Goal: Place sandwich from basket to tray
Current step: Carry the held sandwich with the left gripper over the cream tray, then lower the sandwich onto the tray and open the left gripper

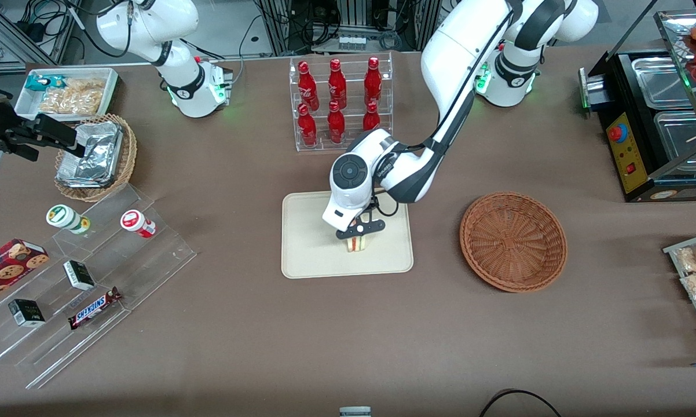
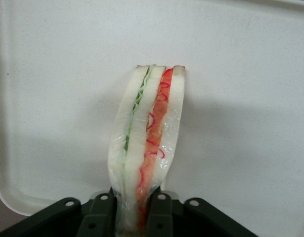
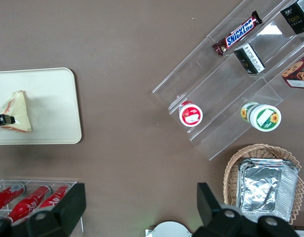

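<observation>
The brown table (image 1: 255, 324) is taking up nearly everything, and the white working arm (image 1: 458, 75) is bending down over its middle from the edge farthest from the front camera. Toward the parked arm's end, a clear stepped display (image 1: 87, 289) is carrying a candy bar (image 1: 95, 307), two small dark boxes and two little round tubs, with a cookie box (image 1: 6, 266) at its edge. Directly under the arm's wrist the cream tray (image 1: 313, 249) is lying flat, and beside it, toward the working arm's end, the reddish-brown basket (image 1: 513, 240) is sitting with nothing in it. Farther from the front camera than the tray, a clear rack of red bottles (image 1: 339, 101) is standing upright. Toward the parked arm's end again, a lighter wicker basket (image 1: 125, 156) is holding foil containers, with a white bin of snacks (image 1: 70, 92) a little farther from the camera. The gripper (image 1: 359, 230) is hanging low over the tray, its black fingers (image 2: 100, 215) clenching the sandwich (image 2: 147, 143) by one narrow end. The sandwich is standing on its edge on the tray, white bread slices pressed together with a green layer and a red-orange layer showing along the cut face, and from the parked arm's camera its triangular side (image 3: 16, 111) is showing clearly against the tray (image 3: 48, 98).
</observation>
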You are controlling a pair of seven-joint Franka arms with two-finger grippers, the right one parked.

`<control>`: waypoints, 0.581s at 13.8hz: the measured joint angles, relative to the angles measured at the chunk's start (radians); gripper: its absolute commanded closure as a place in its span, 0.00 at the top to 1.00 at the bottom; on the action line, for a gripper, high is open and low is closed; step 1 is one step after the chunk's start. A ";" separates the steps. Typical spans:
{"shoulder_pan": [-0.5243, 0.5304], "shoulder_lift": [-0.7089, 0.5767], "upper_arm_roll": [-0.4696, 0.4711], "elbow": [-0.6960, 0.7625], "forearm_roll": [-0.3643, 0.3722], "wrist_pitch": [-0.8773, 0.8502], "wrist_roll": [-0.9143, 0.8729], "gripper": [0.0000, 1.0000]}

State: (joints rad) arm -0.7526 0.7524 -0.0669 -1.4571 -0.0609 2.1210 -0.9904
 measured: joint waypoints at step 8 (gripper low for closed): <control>0.002 -0.078 0.015 0.061 -0.121 -0.063 -0.002 1.00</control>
State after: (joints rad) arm -0.7501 0.6742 -0.0516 -1.3963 -0.1815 2.0577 -0.9924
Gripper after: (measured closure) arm 0.000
